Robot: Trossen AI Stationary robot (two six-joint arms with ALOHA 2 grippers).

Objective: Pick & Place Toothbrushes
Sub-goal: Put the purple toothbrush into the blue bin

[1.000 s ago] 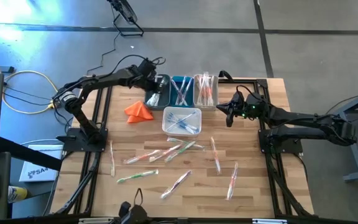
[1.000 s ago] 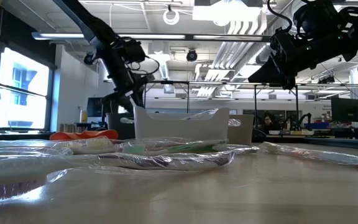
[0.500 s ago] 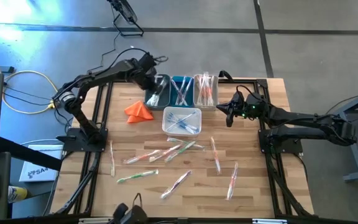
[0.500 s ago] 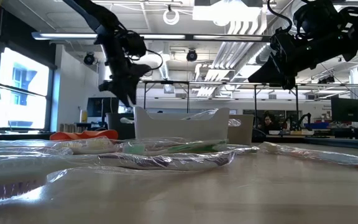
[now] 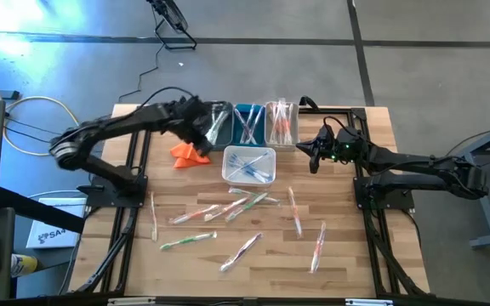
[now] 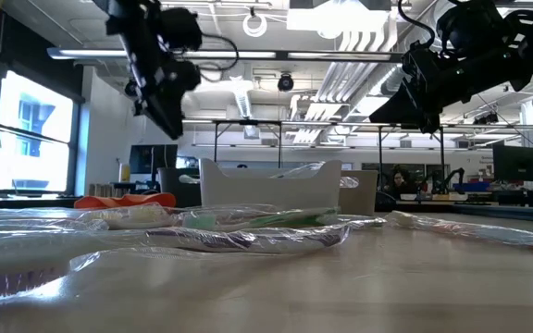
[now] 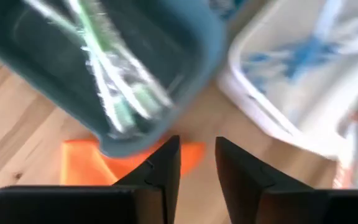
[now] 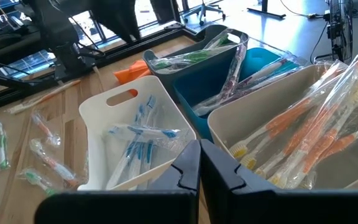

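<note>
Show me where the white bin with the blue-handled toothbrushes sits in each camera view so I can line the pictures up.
High view: white bin, mid-table, in front of the bin row.
Low view: white wall at centre, behind wrapped toothbrushes.
Left wrist view: blurred, at the upper right.
Right wrist view: left of centre.
Shared landmark: orange cloth, beside the dark grey bin.

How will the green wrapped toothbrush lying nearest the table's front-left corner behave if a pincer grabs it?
The green wrapped toothbrush looks thin and probably light. Its clear wrapper seems loose and glossy, so it may slip or crinkle before the handle is caught. It lies flat on the wooden table, so it will likely slide rather than roll.
</note>
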